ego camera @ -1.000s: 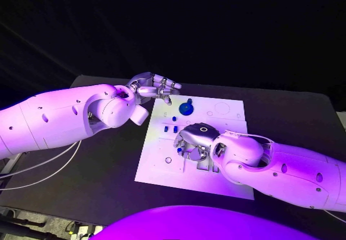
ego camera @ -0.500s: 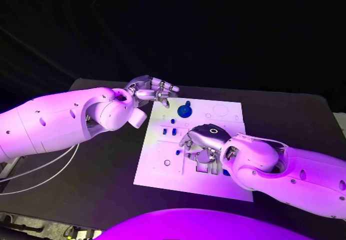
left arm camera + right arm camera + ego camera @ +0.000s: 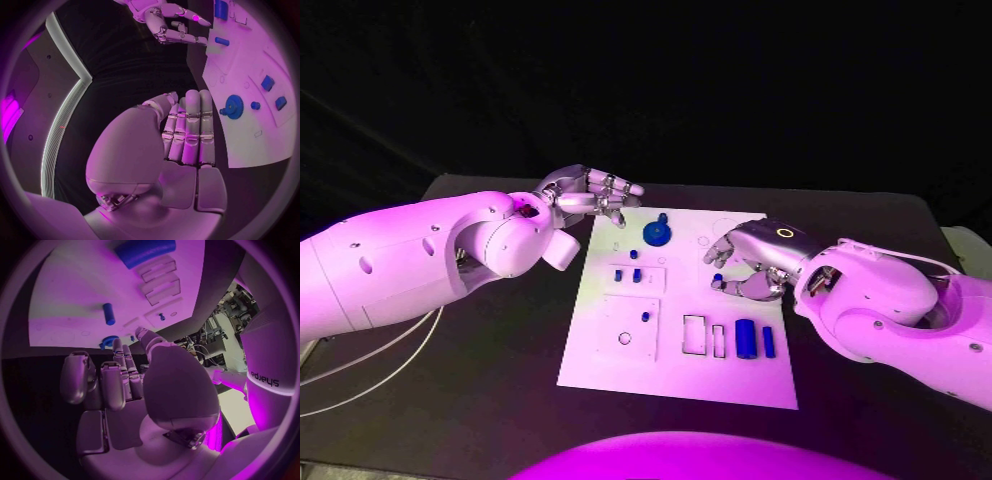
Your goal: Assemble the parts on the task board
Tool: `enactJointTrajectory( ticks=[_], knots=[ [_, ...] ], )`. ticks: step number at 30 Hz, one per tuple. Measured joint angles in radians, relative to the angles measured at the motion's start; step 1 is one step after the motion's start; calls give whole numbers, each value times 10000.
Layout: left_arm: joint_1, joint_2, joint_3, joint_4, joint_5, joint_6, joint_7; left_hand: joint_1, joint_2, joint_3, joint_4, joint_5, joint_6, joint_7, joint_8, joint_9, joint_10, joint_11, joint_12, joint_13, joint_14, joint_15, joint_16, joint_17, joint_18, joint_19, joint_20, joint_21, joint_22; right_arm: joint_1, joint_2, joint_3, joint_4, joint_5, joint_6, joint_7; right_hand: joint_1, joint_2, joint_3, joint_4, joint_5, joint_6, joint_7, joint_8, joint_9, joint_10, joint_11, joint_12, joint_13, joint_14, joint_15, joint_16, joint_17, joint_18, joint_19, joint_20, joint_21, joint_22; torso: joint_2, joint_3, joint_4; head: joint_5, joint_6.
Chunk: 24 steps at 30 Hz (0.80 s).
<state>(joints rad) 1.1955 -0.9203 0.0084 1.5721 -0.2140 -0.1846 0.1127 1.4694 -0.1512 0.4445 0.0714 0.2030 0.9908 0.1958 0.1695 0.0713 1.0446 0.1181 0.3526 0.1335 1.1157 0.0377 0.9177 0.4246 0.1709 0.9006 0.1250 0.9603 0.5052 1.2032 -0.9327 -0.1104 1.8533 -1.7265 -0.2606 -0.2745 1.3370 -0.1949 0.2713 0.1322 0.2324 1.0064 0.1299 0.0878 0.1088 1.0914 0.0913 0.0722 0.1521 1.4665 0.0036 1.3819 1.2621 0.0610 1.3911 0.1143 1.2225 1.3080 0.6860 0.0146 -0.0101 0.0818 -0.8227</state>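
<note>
The right hand [image 3: 750, 262] hovers over the task board [image 3: 678, 375], fingers curled, holding nothing; a small blue part [image 3: 718, 279] lies just beneath them. The left hand [image 3: 593, 190], fingers loosely together and empty, sits beside the blue gear [image 3: 655, 233].

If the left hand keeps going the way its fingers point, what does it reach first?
Probably the blue gear at the far end of the task board: the left hand hovers beside that end, fingers aimed toward the gear. Height above the board is unclear.
</note>
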Motion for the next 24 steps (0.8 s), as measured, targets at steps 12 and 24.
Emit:
enactJointTrajectory(
  ticks=[12,24],
  knots=[
    [0,19,0,-25,0,32,2,0,0,0,0,0,1,0,0,0,0,0,0,0,0,0,0,0,0,0,0,0,0,10,151,-36,-476,13,430,-16,226,224,-617,-92,213,21,-116,-83,-29,-239,99,116,-128,1,73,-7,-73,108,0,0,-163,-2,1,-12,-1,-102,106],
    [0,-5,0,5,0,45,-12,0,0,0,0,0,1,-1,0,0,0,0,0,-1,0,0,0,0,-1,0,0,0,1,-124,611,-95,-881,-126,1051,-88,452,449,-617,-93,293,87,-190,-82,-32,-145,5,282,-147,1,73,-86,-166,107,1,0,-211,-4,10,-18,3,-78,39]
  ],
)
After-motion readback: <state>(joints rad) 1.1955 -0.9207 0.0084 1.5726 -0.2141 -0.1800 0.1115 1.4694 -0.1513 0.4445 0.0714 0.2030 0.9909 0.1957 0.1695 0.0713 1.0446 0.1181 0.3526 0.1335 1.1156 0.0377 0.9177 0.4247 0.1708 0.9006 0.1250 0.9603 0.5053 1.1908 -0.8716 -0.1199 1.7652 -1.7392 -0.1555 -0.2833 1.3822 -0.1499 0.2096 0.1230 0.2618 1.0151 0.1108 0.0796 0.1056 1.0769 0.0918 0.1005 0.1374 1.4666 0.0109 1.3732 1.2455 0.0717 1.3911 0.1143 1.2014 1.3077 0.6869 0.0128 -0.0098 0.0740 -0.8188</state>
